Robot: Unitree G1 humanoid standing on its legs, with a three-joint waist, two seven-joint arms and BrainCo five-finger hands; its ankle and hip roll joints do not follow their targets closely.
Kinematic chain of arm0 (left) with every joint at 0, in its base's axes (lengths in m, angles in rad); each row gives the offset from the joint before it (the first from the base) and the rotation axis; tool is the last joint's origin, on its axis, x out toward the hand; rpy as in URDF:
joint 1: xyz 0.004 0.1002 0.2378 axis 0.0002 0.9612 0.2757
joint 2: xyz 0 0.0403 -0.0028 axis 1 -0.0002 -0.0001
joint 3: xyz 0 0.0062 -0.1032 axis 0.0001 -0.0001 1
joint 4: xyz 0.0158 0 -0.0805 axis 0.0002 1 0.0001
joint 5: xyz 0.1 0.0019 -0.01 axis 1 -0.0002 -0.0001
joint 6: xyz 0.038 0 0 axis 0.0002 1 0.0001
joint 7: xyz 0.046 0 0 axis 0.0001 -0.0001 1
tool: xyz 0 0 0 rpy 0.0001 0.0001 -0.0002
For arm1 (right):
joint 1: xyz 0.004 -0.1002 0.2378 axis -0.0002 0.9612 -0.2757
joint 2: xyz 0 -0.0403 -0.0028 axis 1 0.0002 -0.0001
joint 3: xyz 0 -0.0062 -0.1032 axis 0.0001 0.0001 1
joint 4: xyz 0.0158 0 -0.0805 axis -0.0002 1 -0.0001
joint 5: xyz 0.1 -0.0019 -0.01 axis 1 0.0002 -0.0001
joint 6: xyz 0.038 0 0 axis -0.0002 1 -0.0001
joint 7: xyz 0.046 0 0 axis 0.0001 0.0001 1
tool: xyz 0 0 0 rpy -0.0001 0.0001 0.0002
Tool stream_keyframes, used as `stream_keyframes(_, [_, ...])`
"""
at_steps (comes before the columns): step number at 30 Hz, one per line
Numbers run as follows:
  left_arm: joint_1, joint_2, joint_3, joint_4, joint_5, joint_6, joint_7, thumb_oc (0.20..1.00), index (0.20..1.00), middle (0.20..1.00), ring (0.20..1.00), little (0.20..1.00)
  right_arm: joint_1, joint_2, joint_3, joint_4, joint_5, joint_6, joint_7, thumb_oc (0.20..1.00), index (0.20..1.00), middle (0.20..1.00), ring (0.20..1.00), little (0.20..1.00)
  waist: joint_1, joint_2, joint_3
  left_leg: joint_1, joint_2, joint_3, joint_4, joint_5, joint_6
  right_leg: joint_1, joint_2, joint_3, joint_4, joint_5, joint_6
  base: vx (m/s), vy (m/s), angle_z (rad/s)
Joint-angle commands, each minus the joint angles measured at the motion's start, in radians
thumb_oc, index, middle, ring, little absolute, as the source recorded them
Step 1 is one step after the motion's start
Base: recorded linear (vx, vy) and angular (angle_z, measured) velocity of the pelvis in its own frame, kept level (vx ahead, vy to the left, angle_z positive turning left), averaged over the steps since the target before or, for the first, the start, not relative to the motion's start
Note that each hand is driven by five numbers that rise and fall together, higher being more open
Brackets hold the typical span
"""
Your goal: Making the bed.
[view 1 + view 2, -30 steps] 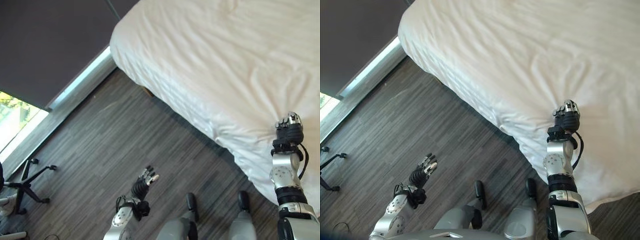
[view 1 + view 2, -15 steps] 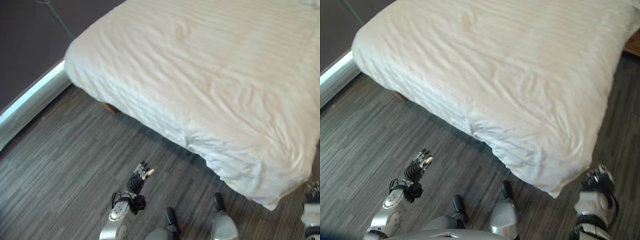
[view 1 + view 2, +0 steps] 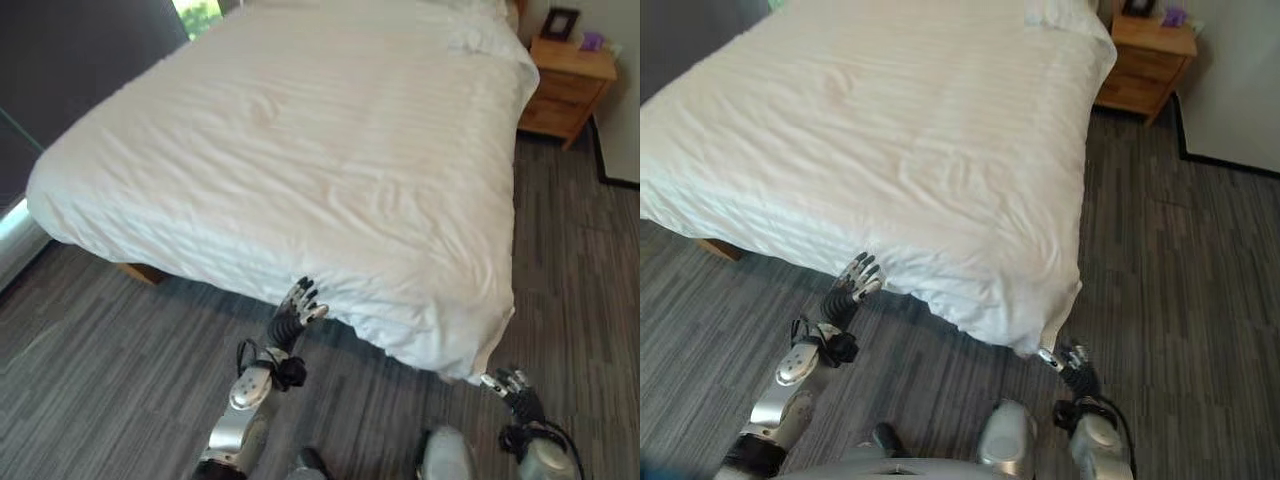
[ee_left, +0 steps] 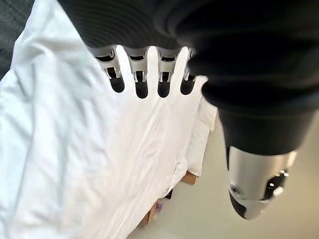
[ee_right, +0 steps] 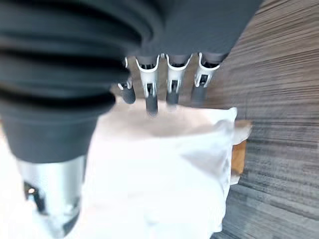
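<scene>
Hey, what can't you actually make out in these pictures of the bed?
- Bed frame: one wooden foot shows in the left eye view; the duvet hangs over the rest.
- Items on the nightstand: too small to identify.
- Duvet corner beside the right hand: contact unclear; the right wrist view is blurred.
- Left hand: contact with the duvet edge unclear.

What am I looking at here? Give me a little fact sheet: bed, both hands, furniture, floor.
bed: white duvet spread over it, lightly wrinkled, near corner hanging off
left hand: fingers straight, at the duvet's foot edge
right hand: open, low by the hanging corner
furniture: wooden nightstand beside the bed's head
floor: grey wood-look planks
</scene>
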Motion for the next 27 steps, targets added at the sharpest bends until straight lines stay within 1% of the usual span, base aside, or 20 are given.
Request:
stream_keyframes(1, [-0.051, -0.002, 0.038, -0.081, 0.025, -0.080, 0.037, 1.000, 1.000, 1.000, 1.000, 1.000, -0.049, -0.062, 0.016, -0.077, -0.101, -0.020, -0.026, 1.000, 1.000, 1.000, 1.000, 1.000, 0.004, 0.028, -0.042, -0.077, 0.075, -0.066, -0.026, 0.043, -0.039, 0.227, 0.049, 0.037, -0.300, 0.208, 0.087, -0.21, -0.374, -1.34])
stream_keyframes(2, [-0.059, -0.001, 0.045, -0.090, 0.024, -0.091, 0.048, 1.000, 1.000, 1.000, 1.000, 1.000, -0.072, -0.108, 0.032, -0.155, -0.139, -0.038, -0.030, 1.000, 1.000, 1.000, 1.000, 1.000, -0.007, 0.041, -0.040, -0.091, 0.146, -0.041, 0.012, 0.094, -0.075, 0.233, 0.098, 0.067, -0.360, 0.163, 0.089, -0.19, -0.367, -1.00])
stream_keyframes(3, [-0.061, -0.004, 0.035, -0.087, 0.039, -0.091, 0.061, 1.000, 1.000, 1.000, 1.000, 1.000, -0.067, -0.135, 0.042, -0.199, -0.185, -0.039, -0.027, 1.000, 1.000, 1.000, 1.000, 1.000, -0.018, 0.054, -0.040, -0.075, 0.177, -0.028, 0.013, 0.119, -0.092, 0.230, 0.128, 0.079, -0.377, 0.141, 0.069, -0.25, -0.458, -0.92])
stream_keyframes(6, [-0.077, -0.036, 0.009, -0.088, 0.009, -0.107, 0.049, 1.000, 1.000, 1.000, 1.000, 1.000, -0.072, -0.199, 0.059, -0.272, -0.246, -0.059, -0.029, 1.000, 1.000, 1.000, 1.000, 1.000, -0.056, 0.096, -0.025, -0.039, 0.234, -0.011, 0.019, 0.158, -0.121, 0.237, 0.201, 0.125, -0.403, 0.093, 0.043, -0.09, -0.262, -1.06])
stream_keyframes(8, [-0.084, -0.058, -0.026, -0.103, -0.014, -0.110, 0.025, 1.000, 1.000, 1.000, 1.000, 1.000, -0.063, -0.220, 0.066, -0.293, -0.267, -0.066, -0.031, 1.000, 1.000, 1.000, 1.000, 1.000, -0.085, 0.112, -0.013, -0.026, 0.270, -0.001, 0.059, 0.176, -0.137, 0.245, 0.247, 0.157, -0.422, 0.070, 0.013, -0.03, -0.192, -1.08])
stream_keyframes(9, [-0.084, -0.060, -0.027, -0.102, -0.015, -0.111, 0.024, 1.000, 1.000, 1.000, 1.000, 1.000, -0.060, -0.222, 0.064, -0.296, -0.268, -0.065, -0.032, 1.000, 1.000, 1.000, 1.000, 1.000, -0.083, 0.117, -0.010, -0.023, 0.279, -0.001, 0.065, 0.177, -0.141, 0.249, 0.254, 0.159, -0.424, 0.068, 0.009, 0.02, -0.193, -0.89])
stream_keyframes(10, [-0.101, -0.077, -0.066, -0.109, -0.046, -0.113, 0.025, 1.000, 1.000, 1.000, 1.000, 1.000, -0.062, -0.235, 0.081, -0.314, -0.285, -0.069, -0.039, 1.000, 1.000, 1.000, 1.000, 1.000, -0.080, 0.123, 0.019, -0.037, 0.257, -0.128, 0.118, 0.181, -0.130, 0.252, 0.280, 0.202, -0.421, 0.041, -0.012, -0.05, -0.200, -1.02])
stream_keyframes(11, [-0.107, -0.088, -0.077, -0.104, -0.057, -0.121, 0.036, 1.000, 1.000, 1.000, 1.000, 1.000, -0.061, -0.244, 0.089, -0.312, -0.295, -0.068, -0.047, 1.000, 1.000, 1.000, 1.000, 1.000, -0.068, 0.124, 0.043, -0.066, 0.205, -0.247, 0.169, 0.154, -0.089, 0.237, 0.291, 0.225, -0.409, 0.050, -0.029, -0.06, -0.297, -1.05])
stream_keyframes(12, [-0.108, -0.095, -0.087, -0.103, -0.059, -0.128, 0.041, 1.000, 1.000, 1.000, 1.000, 1.000, -0.057, -0.252, 0.093, -0.308, -0.306, -0.066, -0.048, 1.000, 1.000, 1.000, 1.000, 1.000, -0.053, 0.108, 0.052, -0.089, 0.122, -0.388, 0.207, 0.077, -0.056, 0.222, 0.292, 0.269, -0.400, 0.054, -0.038, -0.09, -0.284, -1.38])
stream_keyframes(13, [-0.113, -0.103, -0.104, -0.097, -0.062, -0.129, 0.039, 1.000, 1.000, 1.000, 1.000, 1.000, -0.056, -0.249, 0.101, -0.299, -0.312, -0.066, -0.048, 1.000, 1.000, 1.000, 1.000, 1.000, -0.041, 0.092, 0.054, -0.106, 0.057, -0.484, 0.246, 0.019, -0.038, 0.211, 0.295, 0.311, -0.398, 0.058, -0.044, 0.01, -0.289, -1.32])
stream_keyframes(14, [-0.122, -0.107, -0.121, -0.092, -0.061, -0.129, 0.039, 1.000, 1.000, 1.000, 1.000, 1.000, -0.057, -0.250, 0.110, -0.294, -0.320, -0.067, -0.044, 1.000, 1.000, 1.000, 1.000, 1.000, -0.030, 0.082, 0.054, -0.113, -0.012, -0.557, 0.266, -0.036, -0.022, 0.200, 0.306, 0.354, -0.399, 0.059, -0.050, 0.02, -0.174, -1.26])
stream_keyframes(15, [-0.123, -0.107, -0.121, -0.092, -0.061, -0.129, 0.039, 1.000, 1.000, 1.000, 1.000, 1.000, -0.058, -0.250, 0.110, -0.293, -0.320, -0.067, -0.044, 1.000, 1.000, 1.000, 1.000, 1.000, -0.030, 0.081, 0.052, -0.116, -0.013, -0.556, 0.266, -0.035, -0.021, 0.197, 0.305, 0.354, -0.400, 0.061, -0.050, 0.10, -0.235, -1.38])
stream_keyframes(16, [-0.133, -0.110, -0.148, -0.086, -0.043, -0.124, 0.046, 1.000, 1.000, 1.000, 1.000, 1.000, -0.070, -0.253, 0.122, -0.275, -0.345, -0.062, -0.056, 1.000, 1.000, 1.000, 1.000, 1.000, 0.011, 0.064, 0.057, -0.171, -0.180, -0.717, 0.356, -0.104, -0.005, 0.192, 0.336, 0.441, -0.407, 0.071, -0.060, 0.10, -0.192, -1.55])
stream_keyframes(17, [-0.145, -0.108, -0.164, -0.089, -0.036, -0.123, 0.048, 1.000, 1.000, 1.000, 1.000, 1.000, -0.079, -0.258, 0.130, -0.274, -0.361, -0.058, -0.059, 1.000, 1.000, 1.000, 1.000, 1.000, 0.017, 0.069, 0.059, -0.175, -0.226, -0.762, 0.340, -0.124, 0.003, 0.184, 0.355, 0.474, -0.398, 0.073, -0.065, 0.10, -0.226, -1.68])
stream_keyframes(18, [-0.160, -0.111, -0.187, -0.100, -0.047, -0.126, 0.037, 1.000, 1.000, 1.000, 1.000, 1.000, -0.079, -0.265, 0.132, -0.275, -0.385, -0.061, -0.063, 1.000, 1.000, 1.000, 1.000, 1.000, 0.004, 0.071, 0.056, -0.158, -0.224, -0.751, 0.313, -0.141, 0.014, 0.175, 0.368, 0.496, -0.399, 0.077, -0.064, 0.03, -0.074, -1.26])
stream_keyframes(21, [-0.173, -0.113, -0.200, -0.103, -0.043, -0.121, 0.037, 1.000, 1.000, 1.000, 1.000, 1.000, -0.078, -0.272, 0.134, -0.278, -0.399, -0.057, -0.063, 1.000, 1.000, 1.000, 1.000, 1.000, 0.000, 0.076, 0.056, -0.127, -0.212, -0.727, 0.284, -0.152, 0.029, 0.187, 0.389, 0.524, -0.407, 0.076, -0.068, 0.08, -0.035, -0.85])
stream_keyframes(22, [-0.214, -0.111, -0.216, -0.100, -0.029, -0.120, 0.060, 1.000, 1.000, 1.000, 1.000, 1.000, -0.095, -0.273, 0.142, -0.292, -0.407, -0.057, -0.075, 1.000, 1.000, 1.000, 1.000, 1.000, -0.027, 0.080, 0.043, -0.084, -0.210, -0.714, 0.226, -0.185, 0.054, 0.181, 0.412, 0.558, -0.392, 0.075, -0.065, 0.12, -0.011, -0.80])
stream_keyframes(24, [-0.233, -0.113, -0.234, -0.096, -0.018, -0.128, 0.064, 1.000, 1.000, 1.000, 1.000, 1.000, -0.107, -0.275, 0.150, -0.313, -0.411, -0.063, -0.073, 1.000, 1.000, 1.000, 1.000, 1.000, -0.049, 0.083, 0.042, -0.047, -0.195, -0.693, 0.192, -0.173, 0.048, 0.177, 0.428, 0.583, -0.380, 0.070, -0.065, 0.11, -0.016, -1.13])
stream_keyframes(25, [-0.240, -0.112, -0.240, -0.095, -0.016, -0.134, 0.063, 1.000, 1.000, 1.000, 1.000, 1.000, -0.107, -0.272, 0.151, -0.321, -0.405, -0.068, -0.072, 1.000, 1.000, 1.000, 1.000, 1.000, -0.055, 0.083, 0.043, -0.052, -0.181, -0.677, 0.215, -0.142, 0.038, 0.180, 0.435, 0.591, -0.384, 0.067, -0.070, 0.06, -0.066, -1.09])
stream_keyframes(27, [-0.258, -0.113, -0.258, -0.080, -0.019, -0.134, 0.067, 1.000, 1.000, 1.000, 1.000, 1.000, -0.090, -0.262, 0.149, -0.331, -0.376, -0.075, -0.077, 1.000, 1.000, 1.000, 1.000, 1.000, -0.061, 0.076, 0.057, -0.133, -0.140, -0.674, 0.416, 0.015, 0.001, 0.189, 0.454, 0.610, -0.402, 0.075, -0.096, 0.00, -0.175, -0.63])
